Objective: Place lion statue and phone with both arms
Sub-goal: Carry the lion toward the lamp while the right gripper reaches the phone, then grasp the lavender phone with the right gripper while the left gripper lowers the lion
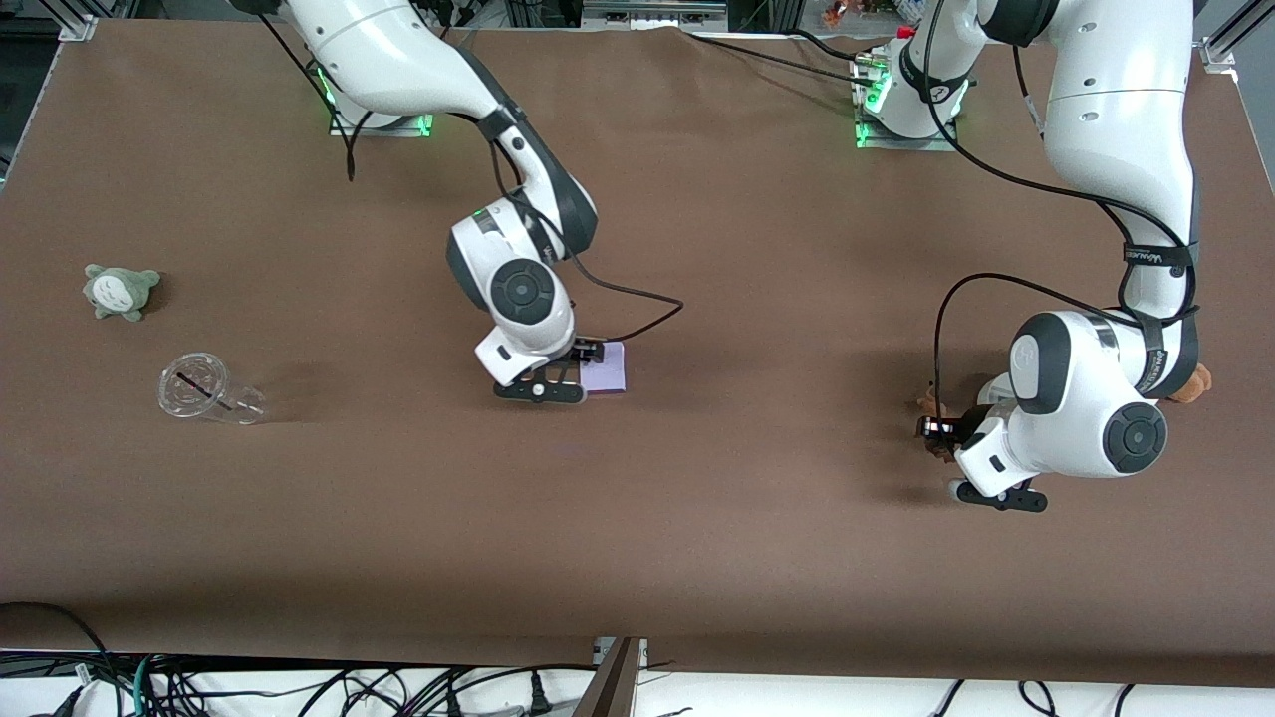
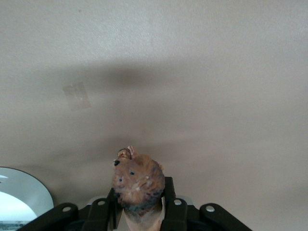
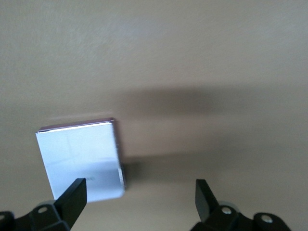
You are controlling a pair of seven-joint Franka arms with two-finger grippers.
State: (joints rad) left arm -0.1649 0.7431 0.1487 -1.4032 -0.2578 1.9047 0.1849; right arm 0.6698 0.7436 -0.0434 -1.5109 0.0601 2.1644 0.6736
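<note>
Lion statue (image 1: pixel 934 403) is pinched in my left gripper (image 1: pixel 938 430) over the table's (image 1: pixel 697 538) left-arm end, while my right gripper (image 1: pixel 588 360) hovers spread wide over the phone (image 1: pixel 608 370) mid-table. Left wrist view shows my fingers (image 2: pixel 168 202) clamped on the statue (image 2: pixel 138 182). Right wrist view shows my fingers (image 3: pixel 72 197) wide apart above the phone (image 3: pixel 82 161), which lies flat on the table.

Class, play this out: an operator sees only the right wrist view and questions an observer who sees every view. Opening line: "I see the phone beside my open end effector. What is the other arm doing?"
Observer: The left end effector is shut on the lion statue.
Operator: Where is that arm?
Observer: Toward the left arm's end of the table.
Operator: Is my right end effector holding the phone?
Observer: No, the phone lies flat on the table.
Operator: Anything else around?
Observer: A clear plastic cup lies toward the right arm's end.
</note>
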